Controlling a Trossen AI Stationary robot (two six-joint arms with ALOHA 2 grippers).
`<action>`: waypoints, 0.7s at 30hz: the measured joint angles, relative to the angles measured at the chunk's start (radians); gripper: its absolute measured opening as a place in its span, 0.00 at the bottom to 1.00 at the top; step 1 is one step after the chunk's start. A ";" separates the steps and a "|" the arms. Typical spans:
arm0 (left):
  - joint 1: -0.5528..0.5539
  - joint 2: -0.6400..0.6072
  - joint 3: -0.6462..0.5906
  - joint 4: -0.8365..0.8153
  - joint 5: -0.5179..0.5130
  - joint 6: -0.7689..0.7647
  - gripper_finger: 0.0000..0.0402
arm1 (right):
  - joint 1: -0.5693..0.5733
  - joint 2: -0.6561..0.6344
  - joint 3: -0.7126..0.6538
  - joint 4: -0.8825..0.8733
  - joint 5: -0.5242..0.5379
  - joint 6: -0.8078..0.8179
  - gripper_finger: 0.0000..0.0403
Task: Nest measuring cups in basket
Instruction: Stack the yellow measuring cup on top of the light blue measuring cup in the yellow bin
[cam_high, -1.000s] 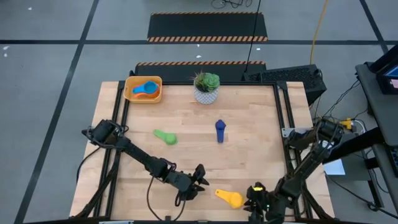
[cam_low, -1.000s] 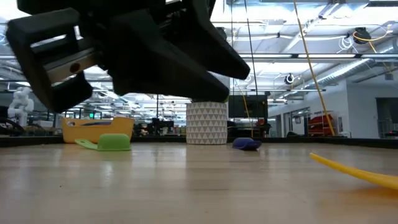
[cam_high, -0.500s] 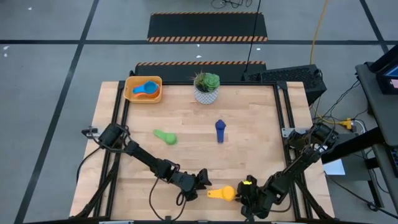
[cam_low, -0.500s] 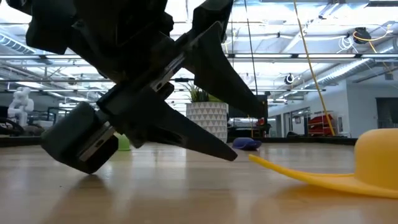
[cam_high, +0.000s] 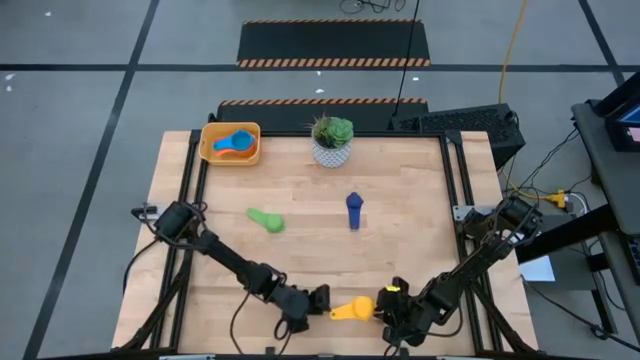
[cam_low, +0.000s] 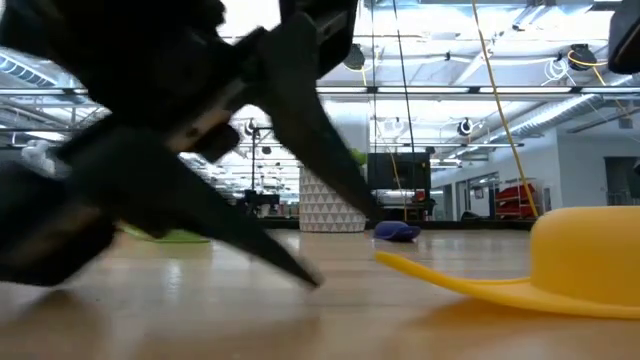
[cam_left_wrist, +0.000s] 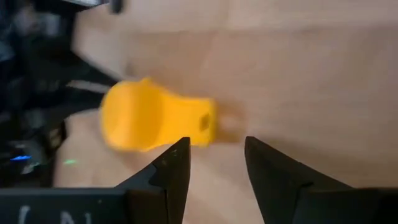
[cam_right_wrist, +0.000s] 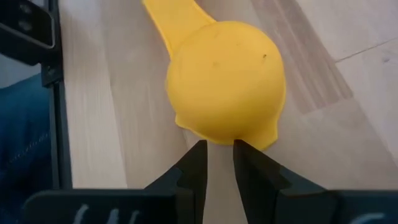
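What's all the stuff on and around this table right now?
Yellow cup: one, upside down at the near edge, between both grippers.
Green cup: one, left of centre.
Dark blue cup: one, centre.
Light blue cup: one, inside the basket.
Basket: one, yellow-orange, far left corner.
Potted plant: one, white pot, far edge.
Table: one, pale wood.
Left gripper: open, at the yellow cup's handle.
Right gripper: narrowly open, against the yellow cup's bowl.

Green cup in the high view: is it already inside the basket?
No, the green cup lies on the bare table, apart from the basket at the far corner.
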 joint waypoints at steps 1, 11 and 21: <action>-0.007 0.000 0.022 -0.053 0.004 -0.012 0.38 | -0.003 0.000 0.000 0.000 0.001 0.000 0.17; -0.021 0.034 0.160 -0.190 -0.067 -0.103 0.38 | -0.017 0.000 0.000 0.003 0.004 0.021 0.17; -0.019 0.085 0.164 -0.148 -0.050 -0.096 0.38 | -0.019 0.000 0.000 0.007 0.003 0.052 0.17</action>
